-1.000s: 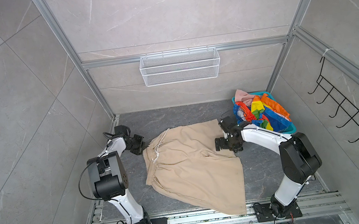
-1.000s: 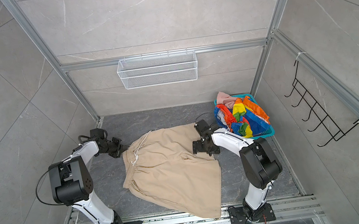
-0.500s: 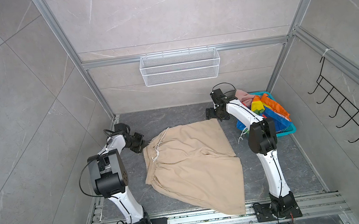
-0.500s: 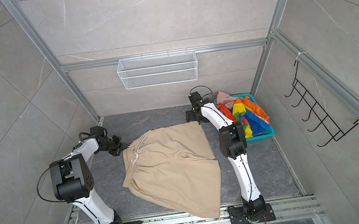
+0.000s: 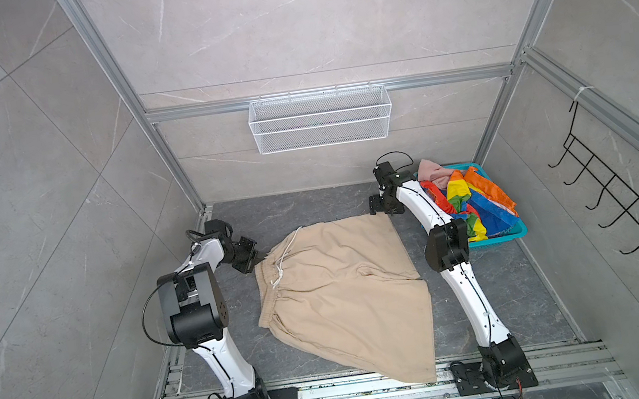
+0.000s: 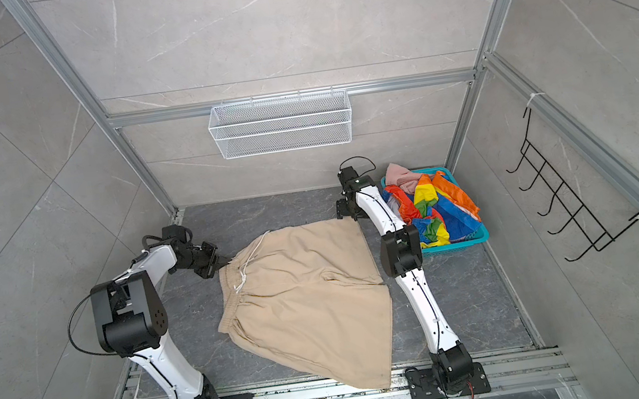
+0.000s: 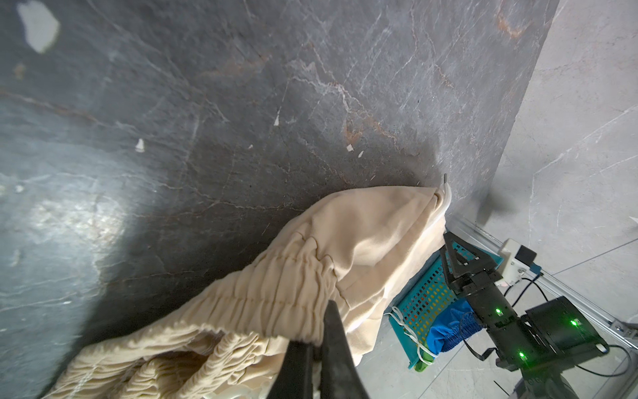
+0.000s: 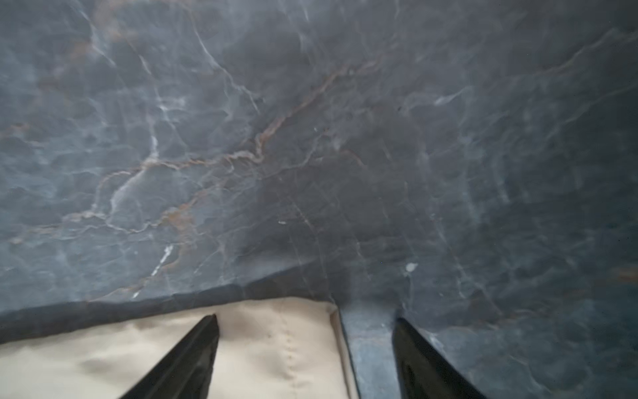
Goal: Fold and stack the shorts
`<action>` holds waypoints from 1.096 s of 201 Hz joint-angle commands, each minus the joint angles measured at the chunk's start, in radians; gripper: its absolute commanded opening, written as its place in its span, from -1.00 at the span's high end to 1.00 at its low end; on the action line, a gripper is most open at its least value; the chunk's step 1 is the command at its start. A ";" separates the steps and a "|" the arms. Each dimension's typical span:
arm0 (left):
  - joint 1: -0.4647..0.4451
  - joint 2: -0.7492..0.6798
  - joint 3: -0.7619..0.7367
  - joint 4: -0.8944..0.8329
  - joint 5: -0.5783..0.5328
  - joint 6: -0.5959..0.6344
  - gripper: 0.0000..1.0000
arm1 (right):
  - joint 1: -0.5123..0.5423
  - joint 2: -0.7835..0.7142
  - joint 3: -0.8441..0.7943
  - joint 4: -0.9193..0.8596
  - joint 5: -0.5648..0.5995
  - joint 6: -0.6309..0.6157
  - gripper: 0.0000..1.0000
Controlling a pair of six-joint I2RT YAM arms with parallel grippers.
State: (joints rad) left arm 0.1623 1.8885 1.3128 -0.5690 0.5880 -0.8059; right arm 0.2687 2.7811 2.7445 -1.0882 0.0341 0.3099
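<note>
Left gripper (image 5: 255, 258): we've got it pinched shut on the waistband corner of the beige shorts (image 5: 342, 289), to anchor that end, we reckon.
Beige shorts: spread flat on the dark floor (image 5: 310, 206) between our arms, waistband left, legs right, near leg draped over the front rail (image 5: 334, 387).
Right gripper (image 8: 305, 319): jaws apart, straddling the far hem corner, nothing gripped yet. Looks lined up for a pinch.
Basket (image 5: 499, 239): far right, holding the rainbow shorts (image 5: 473, 205) and pink shorts (image 5: 433, 171), parked till their turn.
</note>
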 commanded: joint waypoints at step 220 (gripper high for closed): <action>0.031 0.207 0.503 -0.039 0.139 -0.103 1.00 | -0.150 -0.434 0.064 0.017 -0.393 0.081 1.00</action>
State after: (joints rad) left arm 0.1726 2.0861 1.7893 -0.5674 0.7162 -0.9154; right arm 0.1173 2.4672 2.8521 -1.0317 -0.2985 0.3996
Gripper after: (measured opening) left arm 0.049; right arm 0.044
